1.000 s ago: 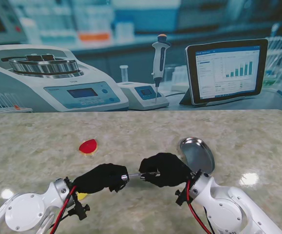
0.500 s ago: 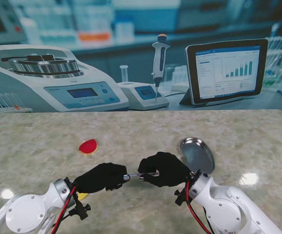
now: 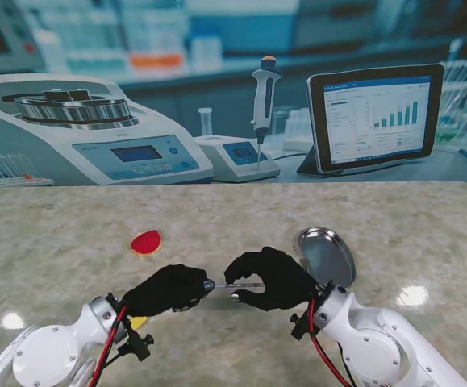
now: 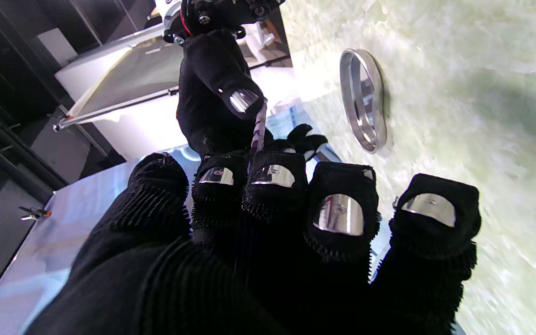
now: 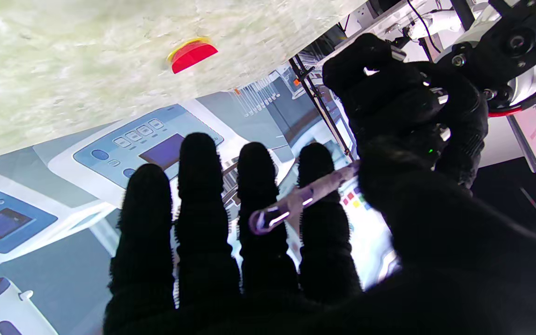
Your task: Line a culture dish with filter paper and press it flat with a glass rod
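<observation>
A thin glass rod (image 3: 235, 285) hangs level above the table between my two black-gloved hands. My left hand (image 3: 168, 290) is shut on its left end; in the left wrist view the rod (image 4: 258, 128) rises from the curled fingers. My right hand (image 3: 269, 278) has its fingers curved in an open C, and the rod (image 5: 303, 197) lies loosely between the thumb and the fingers. The kidney-shaped metal culture dish (image 3: 327, 256) lies on the table just right of my right hand and shows again as the dish (image 4: 363, 100). A red round piece (image 3: 145, 241) lies to the left, farther from me.
A small yellow thing (image 3: 138, 324) lies on the table beside my left wrist. The red piece (image 5: 192, 53) has a yellow edge under it. A printed laboratory backdrop (image 3: 217, 97) stands along the table's far edge.
My right hand's fingers have spread from a closed grip on the rod. More of the rod now shows between the hands. My left hand has edged slightly farther from me.
</observation>
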You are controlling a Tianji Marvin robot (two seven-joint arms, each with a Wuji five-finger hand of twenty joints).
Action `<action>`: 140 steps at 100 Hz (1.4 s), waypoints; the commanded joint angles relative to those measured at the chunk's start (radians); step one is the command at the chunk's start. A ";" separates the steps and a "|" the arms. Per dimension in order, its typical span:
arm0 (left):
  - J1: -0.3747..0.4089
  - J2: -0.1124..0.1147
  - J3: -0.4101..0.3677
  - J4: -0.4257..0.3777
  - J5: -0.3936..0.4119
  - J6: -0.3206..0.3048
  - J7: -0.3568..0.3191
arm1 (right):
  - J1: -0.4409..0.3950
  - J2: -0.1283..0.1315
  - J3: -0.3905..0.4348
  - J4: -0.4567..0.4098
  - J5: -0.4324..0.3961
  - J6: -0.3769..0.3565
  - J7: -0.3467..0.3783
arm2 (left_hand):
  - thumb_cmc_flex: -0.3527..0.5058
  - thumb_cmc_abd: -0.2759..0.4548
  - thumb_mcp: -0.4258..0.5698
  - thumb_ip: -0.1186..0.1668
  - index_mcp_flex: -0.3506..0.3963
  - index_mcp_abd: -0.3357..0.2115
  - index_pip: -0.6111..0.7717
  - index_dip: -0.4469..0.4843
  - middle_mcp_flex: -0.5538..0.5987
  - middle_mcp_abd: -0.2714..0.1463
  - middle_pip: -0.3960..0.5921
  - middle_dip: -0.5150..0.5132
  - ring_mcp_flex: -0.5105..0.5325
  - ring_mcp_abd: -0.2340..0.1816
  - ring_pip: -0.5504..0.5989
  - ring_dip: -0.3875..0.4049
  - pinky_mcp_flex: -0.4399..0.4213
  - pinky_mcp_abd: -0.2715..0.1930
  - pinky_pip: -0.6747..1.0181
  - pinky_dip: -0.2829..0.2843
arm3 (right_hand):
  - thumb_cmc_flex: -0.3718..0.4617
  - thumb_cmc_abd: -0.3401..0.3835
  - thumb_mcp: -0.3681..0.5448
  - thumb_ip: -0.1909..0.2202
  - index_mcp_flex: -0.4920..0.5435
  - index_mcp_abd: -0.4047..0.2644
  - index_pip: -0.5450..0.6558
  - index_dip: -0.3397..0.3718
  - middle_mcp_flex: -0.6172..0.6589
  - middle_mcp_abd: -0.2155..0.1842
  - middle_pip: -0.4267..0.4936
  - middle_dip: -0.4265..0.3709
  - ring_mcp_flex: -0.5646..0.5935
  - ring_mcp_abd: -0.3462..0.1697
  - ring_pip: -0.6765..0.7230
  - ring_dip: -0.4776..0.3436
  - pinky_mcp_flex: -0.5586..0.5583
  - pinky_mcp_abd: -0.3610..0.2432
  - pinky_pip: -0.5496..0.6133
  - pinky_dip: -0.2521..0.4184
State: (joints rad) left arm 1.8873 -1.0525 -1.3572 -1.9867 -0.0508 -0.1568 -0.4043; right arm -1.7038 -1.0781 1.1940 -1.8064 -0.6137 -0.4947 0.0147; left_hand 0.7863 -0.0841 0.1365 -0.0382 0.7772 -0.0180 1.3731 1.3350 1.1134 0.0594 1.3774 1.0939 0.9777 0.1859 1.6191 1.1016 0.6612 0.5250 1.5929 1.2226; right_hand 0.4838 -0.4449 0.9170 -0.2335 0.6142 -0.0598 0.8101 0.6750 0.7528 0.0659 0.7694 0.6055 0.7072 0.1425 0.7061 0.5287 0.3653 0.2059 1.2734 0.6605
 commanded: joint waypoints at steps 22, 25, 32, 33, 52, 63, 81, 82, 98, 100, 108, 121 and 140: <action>0.005 -0.005 -0.008 -0.009 0.002 0.005 0.011 | -0.061 0.002 0.045 -0.063 -0.040 0.035 0.010 | 0.003 0.000 0.023 0.011 0.029 0.078 0.065 0.029 0.065 -0.113 0.080 0.017 0.051 -0.034 0.065 -0.011 0.018 0.073 0.079 -0.012 | -0.188 -0.002 -0.139 0.087 -0.268 0.111 -0.428 -0.114 -0.337 0.045 -0.279 -0.250 -0.355 -0.009 -0.322 -0.179 -0.296 0.057 -0.295 -0.153; 0.005 -0.005 -0.010 -0.009 0.004 0.005 0.013 | -0.070 0.001 0.050 -0.071 -0.046 0.047 0.005 | 0.003 0.001 0.024 0.011 0.029 0.078 0.064 0.029 0.065 -0.113 0.080 0.017 0.051 -0.034 0.065 -0.011 0.016 0.073 0.079 -0.011 | -0.185 0.010 -0.160 0.092 -0.289 0.112 -0.446 -0.127 -0.365 0.047 -0.301 -0.271 -0.384 -0.014 -0.349 -0.198 -0.320 0.055 -0.325 -0.178; 0.006 -0.006 -0.017 -0.008 0.009 0.002 0.018 | -0.097 -0.003 0.062 -0.091 -0.060 0.083 -0.016 | 0.004 0.002 0.024 0.011 0.029 0.078 0.064 0.030 0.063 -0.113 0.080 0.017 0.051 -0.034 0.065 -0.010 0.016 0.073 0.079 -0.011 | -0.167 0.029 -0.190 0.101 -0.324 0.111 -0.464 -0.137 -0.405 0.042 -0.321 -0.294 -0.427 -0.023 -0.384 -0.225 -0.359 0.049 -0.374 -0.221; 0.006 -0.006 -0.018 -0.008 0.009 0.002 0.018 | -0.101 -0.004 0.064 -0.093 -0.062 0.088 -0.020 | 0.004 0.001 0.024 0.011 0.029 0.078 0.064 0.030 0.063 -0.113 0.080 0.018 0.051 -0.034 0.065 -0.010 0.016 0.073 0.079 -0.011 | -0.164 0.034 -0.191 0.103 -0.331 0.112 -0.466 -0.138 -0.414 0.041 -0.324 -0.295 -0.437 -0.026 -0.389 -0.228 -0.368 0.048 -0.380 -0.225; 0.007 -0.008 -0.037 -0.003 0.034 -0.004 0.032 | -0.169 -0.020 0.093 -0.116 -0.082 0.153 -0.103 | 0.004 0.001 0.023 0.011 0.029 0.078 0.064 0.031 0.063 -0.110 0.080 0.019 0.049 -0.032 0.064 -0.009 0.014 0.073 0.077 -0.009 | -0.115 0.073 -0.242 0.126 -0.349 0.109 -0.472 -0.139 -0.439 0.039 -0.325 -0.306 -0.466 -0.043 -0.411 -0.251 -0.404 0.036 -0.424 -0.277; 0.005 -0.009 -0.048 -0.002 0.046 -0.003 0.034 | -0.202 -0.026 0.094 -0.139 -0.093 0.207 -0.135 | 0.004 0.000 0.023 0.011 0.029 0.080 0.063 0.032 0.064 -0.108 0.081 0.019 0.048 -0.026 0.065 -0.006 0.010 0.074 0.077 -0.007 | -0.089 0.091 -0.267 0.139 -0.365 0.105 -0.478 -0.140 -0.459 0.036 -0.334 -0.315 -0.491 -0.054 -0.430 -0.266 -0.426 0.023 -0.443 -0.298; -0.005 -0.010 -0.062 0.003 0.087 -0.002 0.049 | -0.209 -0.042 0.066 -0.086 -0.094 0.241 -0.231 | 0.003 -0.001 0.024 0.012 0.034 0.080 0.064 0.034 0.069 -0.111 0.081 0.019 0.053 -0.025 0.066 -0.002 0.010 0.077 0.081 0.001 | -0.040 0.131 -0.274 0.157 -0.381 0.082 -0.482 -0.139 -0.457 0.032 -0.338 -0.328 -0.481 -0.057 -0.431 -0.276 -0.422 0.019 -0.451 -0.316; -0.007 -0.010 -0.063 0.004 0.089 -0.002 0.050 | -0.207 -0.043 0.063 -0.081 -0.092 0.241 -0.238 | 0.003 -0.001 0.024 0.012 0.035 0.080 0.064 0.034 0.070 -0.111 0.081 0.019 0.054 -0.025 0.067 -0.002 0.011 0.077 0.081 0.001 | -0.035 0.131 -0.273 0.159 -0.381 0.081 -0.481 -0.139 -0.457 0.031 -0.337 -0.328 -0.481 -0.058 -0.431 -0.276 -0.423 0.018 -0.451 -0.317; -0.023 -0.010 -0.076 0.009 0.126 0.009 0.055 | -0.186 -0.052 0.021 -0.021 -0.078 0.255 -0.284 | 0.002 -0.003 0.025 0.013 0.036 0.080 0.064 0.035 0.072 -0.112 0.081 0.017 0.056 -0.022 0.067 -0.002 0.012 0.079 0.082 0.004 | -0.031 0.150 -0.279 0.169 -0.396 0.069 -0.474 -0.138 -0.469 0.025 -0.343 -0.335 -0.498 -0.066 -0.436 -0.282 -0.443 0.015 -0.460 -0.326; -0.025 -0.010 -0.077 0.010 0.135 0.010 0.056 | -0.183 -0.052 0.018 -0.016 -0.079 0.258 -0.286 | 0.001 -0.003 0.026 0.014 0.038 0.080 0.064 0.035 0.074 -0.113 0.081 0.017 0.057 -0.023 0.067 -0.002 0.015 0.079 0.083 0.005 | -0.033 0.152 -0.282 0.170 -0.400 0.065 -0.474 -0.138 -0.473 0.025 -0.346 -0.338 -0.503 -0.067 -0.440 -0.285 -0.447 0.013 -0.464 -0.329; -0.035 -0.010 -0.084 0.014 0.167 0.014 0.062 | -0.173 -0.054 0.004 0.004 -0.082 0.269 -0.294 | -0.001 -0.003 0.028 0.014 0.039 0.077 0.064 0.036 0.076 -0.114 0.081 0.017 0.060 -0.023 0.069 -0.003 0.019 0.079 0.084 0.006 | -0.036 0.155 -0.305 0.173 -0.416 0.059 -0.471 -0.141 -0.489 0.022 -0.361 -0.354 -0.522 -0.073 -0.459 -0.300 -0.458 0.007 -0.487 -0.349; -0.053 -0.009 -0.095 0.018 0.230 0.041 0.065 | -0.158 -0.063 -0.016 0.032 -0.042 0.274 -0.313 | -0.004 -0.004 0.033 0.015 0.043 0.076 0.064 0.037 0.082 -0.117 0.082 0.015 0.069 -0.024 0.073 -0.005 0.031 0.082 0.090 0.007 | -0.037 0.157 -0.316 0.172 -0.415 0.060 -0.468 -0.143 -0.486 0.024 -0.359 -0.358 -0.516 -0.073 -0.458 -0.304 -0.456 0.004 -0.489 -0.355; -0.099 -0.004 -0.117 0.045 0.318 0.085 0.052 | -0.151 -0.070 -0.025 0.051 -0.030 0.270 -0.341 | -0.007 -0.006 0.036 0.015 0.044 0.074 0.065 0.038 0.082 -0.118 0.082 0.014 0.070 -0.024 0.075 -0.009 0.033 0.083 0.091 0.005 | -0.055 0.162 -0.332 0.171 -0.421 0.052 -0.466 -0.148 -0.489 0.022 -0.362 -0.363 -0.519 -0.075 -0.458 -0.308 -0.459 0.004 -0.489 -0.362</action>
State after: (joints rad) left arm 1.8080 -1.0625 -1.4607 -1.9575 0.2708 -0.0812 -0.3427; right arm -1.8475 -1.1424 1.1711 -1.7565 -0.6337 -0.2262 -0.3292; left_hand 0.7857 -0.0845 0.1473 -0.0383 0.7894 -0.0180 1.3797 1.3459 1.1378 0.0594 1.3888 1.0939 0.9988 0.1859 1.6315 1.1015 0.6751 0.5254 1.5933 1.2180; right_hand 0.4389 -0.3315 0.6076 -0.0843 0.2393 0.0189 0.3415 0.5417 0.2963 0.1009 0.4227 0.2560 0.2094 0.1002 0.2720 0.2383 -0.0729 0.2342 0.7997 0.3258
